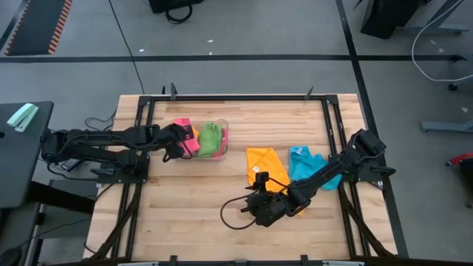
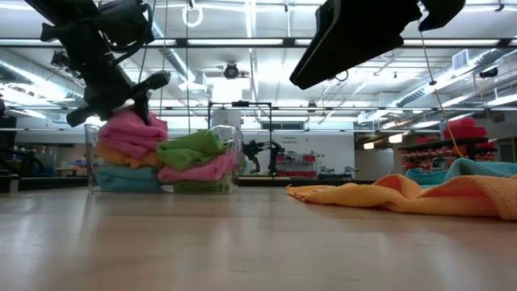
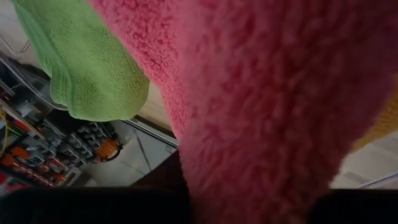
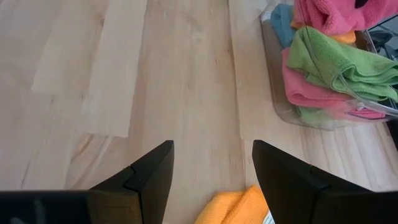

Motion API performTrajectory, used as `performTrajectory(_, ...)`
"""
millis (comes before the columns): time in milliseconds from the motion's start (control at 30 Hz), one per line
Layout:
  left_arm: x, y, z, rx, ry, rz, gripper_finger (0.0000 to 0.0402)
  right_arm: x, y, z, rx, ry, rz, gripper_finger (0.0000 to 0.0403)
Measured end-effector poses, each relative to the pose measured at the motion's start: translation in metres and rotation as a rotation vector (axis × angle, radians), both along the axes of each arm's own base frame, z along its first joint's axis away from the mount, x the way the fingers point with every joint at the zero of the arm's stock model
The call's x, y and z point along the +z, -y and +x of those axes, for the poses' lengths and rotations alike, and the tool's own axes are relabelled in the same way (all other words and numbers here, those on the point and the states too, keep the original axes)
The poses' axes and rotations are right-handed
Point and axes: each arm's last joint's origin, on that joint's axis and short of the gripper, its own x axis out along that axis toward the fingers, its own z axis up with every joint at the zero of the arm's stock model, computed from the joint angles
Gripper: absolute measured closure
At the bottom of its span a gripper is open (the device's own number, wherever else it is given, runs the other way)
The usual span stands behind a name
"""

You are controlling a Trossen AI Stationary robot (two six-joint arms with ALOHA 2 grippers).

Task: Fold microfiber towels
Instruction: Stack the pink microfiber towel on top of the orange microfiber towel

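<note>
A clear plastic bin point(image 1: 224, 151) at the table's far left holds folded microfiber towels: pink point(image 2: 133, 129), green point(image 2: 194, 149), orange and blue. My left gripper point(image 2: 121, 101) hangs open over the bin's left end, right at the top pink towel point(image 3: 267, 106), which fills its wrist view. An orange towel point(image 1: 264, 164) and a blue towel point(image 1: 307, 164) lie crumpled on the table at centre right. My right gripper point(image 4: 211, 146) hovers open above the table, near the orange towel's near edge point(image 4: 239, 208), touching nothing. My left gripper comes slanting down from the table's left at the top pink towel point(image 1: 185, 137) in the bin. The pink cloth reaches up between its spread fingers. Whether the fingers touch it I cannot tell. The towel rests on the stack below.
Bare wood lies in front of the bin and left of the orange towel point(image 4: 124, 93). A black metal frame point(image 1: 236, 97) runs round the table. The right arm point(image 1: 332, 170) stretches over the blue towel.
</note>
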Motion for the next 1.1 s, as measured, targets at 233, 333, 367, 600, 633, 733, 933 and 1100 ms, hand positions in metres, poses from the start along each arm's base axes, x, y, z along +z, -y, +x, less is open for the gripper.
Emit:
performTrajectory(233, 0.005, 0.001, -0.003, 0.023, 0.051, -0.008, 0.0203, 0.000, 0.003, 0.002, -0.013, 0.001, 0.003, 0.0176)
performTrajectory(333, 0.011, 0.002, -0.007, 0.020, 0.084, -0.005, 0.0186, 0.000, 0.003, 0.002, -0.013, 0.002, 0.005, 0.0176)
performTrajectory(367, 0.013, 0.003, -0.009, 0.017, 0.097, -0.008, 0.0184, 0.000, 0.003, 0.002, -0.014, 0.002, 0.005, 0.0176)
performTrajectory(600, 0.026, 0.006, -0.024, 0.055, 0.204, -0.024, 0.0189, 0.000, 0.003, 0.002, -0.013, 0.002, 0.004, 0.0176)
performTrajectory(633, 0.028, 0.007, -0.026, 0.063, 0.225, -0.026, 0.0192, 0.000, 0.003, 0.002, -0.013, 0.002, 0.004, 0.0176)
performTrajectory(733, 0.036, 0.006, -0.033, 0.113, 0.299, 0.001, 0.0200, 0.000, 0.003, 0.002, -0.013, 0.004, 0.005, 0.0176)
performTrajectory(933, 0.052, -0.008, -0.044, 0.322, 0.526, 0.059, 0.0220, 0.001, 0.002, 0.004, -0.005, 0.023, 0.009, 0.0176)
performTrajectory(1100, 0.060, -0.014, -0.041, 0.401, 0.716, -0.003, 0.0237, 0.002, 0.001, 0.004, 0.000, 0.032, 0.011, 0.0176)
